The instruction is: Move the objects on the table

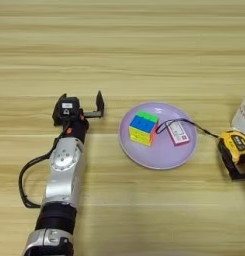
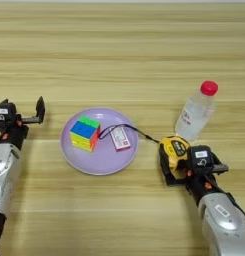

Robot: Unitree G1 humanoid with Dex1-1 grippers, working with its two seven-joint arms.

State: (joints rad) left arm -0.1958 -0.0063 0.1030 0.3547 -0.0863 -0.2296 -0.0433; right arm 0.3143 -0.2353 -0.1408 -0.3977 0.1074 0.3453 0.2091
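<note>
Wooden table [image 1: 144, 40]; left claw [image 1: 83, 106] wide, right claw [image 2: 170, 167] on yellow tape measure [image 2: 175, 149], fingers half hidden.

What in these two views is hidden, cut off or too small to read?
- Bottle: in the left eye view the right edge cuts off all but a sliver.
- Right gripper: open, fingers half hidden by the yellow tape measure.
- Tag on the lilac plate: print too small to read.
- Cube: far and bottom faces hidden.

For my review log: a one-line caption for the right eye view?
Right gripper open at yellow tape measure beside bottle; puzzle cube on lilac plate.
</note>
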